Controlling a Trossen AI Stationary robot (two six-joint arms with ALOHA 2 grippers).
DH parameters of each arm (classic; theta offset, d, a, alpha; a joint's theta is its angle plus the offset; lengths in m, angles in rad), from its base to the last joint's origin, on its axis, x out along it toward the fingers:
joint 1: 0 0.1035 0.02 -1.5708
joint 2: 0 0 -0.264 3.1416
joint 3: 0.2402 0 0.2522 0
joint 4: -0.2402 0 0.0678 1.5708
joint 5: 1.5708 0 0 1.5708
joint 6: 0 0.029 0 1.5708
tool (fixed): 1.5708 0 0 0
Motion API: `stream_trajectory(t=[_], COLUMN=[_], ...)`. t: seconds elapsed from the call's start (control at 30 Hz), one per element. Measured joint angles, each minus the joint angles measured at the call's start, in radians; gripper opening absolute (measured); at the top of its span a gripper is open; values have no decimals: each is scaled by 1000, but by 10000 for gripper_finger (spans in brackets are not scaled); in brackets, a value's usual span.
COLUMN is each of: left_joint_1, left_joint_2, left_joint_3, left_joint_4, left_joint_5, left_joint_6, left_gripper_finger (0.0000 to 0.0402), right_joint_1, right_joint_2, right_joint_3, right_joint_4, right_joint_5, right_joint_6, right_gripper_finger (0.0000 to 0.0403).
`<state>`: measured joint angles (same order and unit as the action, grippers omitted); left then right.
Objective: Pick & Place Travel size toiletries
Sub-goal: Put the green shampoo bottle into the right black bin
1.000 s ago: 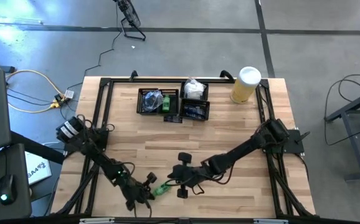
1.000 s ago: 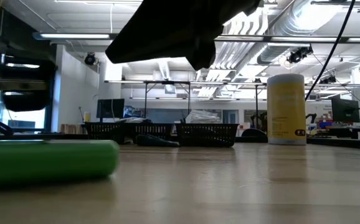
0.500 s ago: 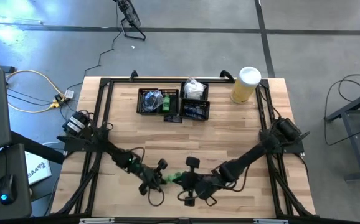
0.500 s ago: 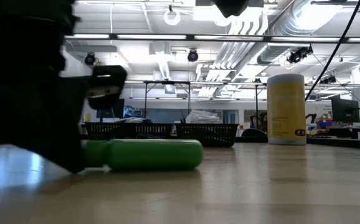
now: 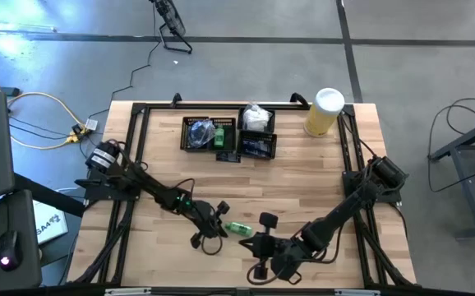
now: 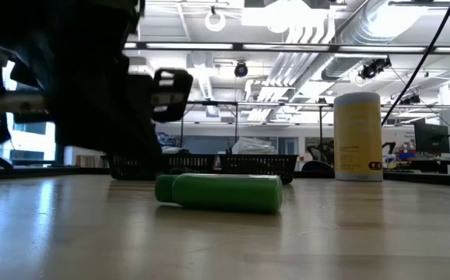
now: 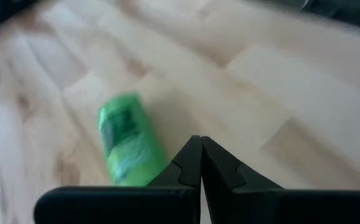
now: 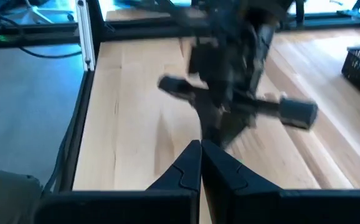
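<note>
One green tube (image 5: 238,228) lies flat on your worktop (image 5: 303,181), near the front edge, its long side running left to right. Your left hand (image 5: 214,231), fingers pressed together, sits just left of it and nearest. Your right hand (image 5: 260,249), also closed and empty, waits to the tube's right, a bit nearer the front.

The left gripper (image 7: 200,144) has its two dark fingers pressed together at the bottom centre. A green tube (image 7: 125,140) lies on the wooden table (image 7: 279,99), just left of the fingertips.
</note>
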<state>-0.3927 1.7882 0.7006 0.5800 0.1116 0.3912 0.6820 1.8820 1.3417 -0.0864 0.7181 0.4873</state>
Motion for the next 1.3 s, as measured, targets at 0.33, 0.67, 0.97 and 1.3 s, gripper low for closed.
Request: stream_trajectory(t=[0.33, 0.67, 0.97, 1.3], left_joint_1=[0, 0, -3, 88], left_joint_2=[-76, -170, -205, -381], left_joint_3=[-6, -28, -237, -518], left_joint_4=[7, 18, 364, 540], left_joint_5=[92, -18, 2, -31], left_joint_6=[-15, 75, 76, 29], left_gripper_finger=[0, 0, 0, 0], right_joint_1=[-3, -11, -85, -221], right_joint_2=[0, 0, 0, 0], right_joint_3=[0, 0, 0, 0], right_joint_4=[-55, -75, -76, -68], right_joint_5=[-1, 69, 67, -145], right_joint_6=[48, 143, 172, 166], right_gripper_finger=[3, 3, 3, 3])
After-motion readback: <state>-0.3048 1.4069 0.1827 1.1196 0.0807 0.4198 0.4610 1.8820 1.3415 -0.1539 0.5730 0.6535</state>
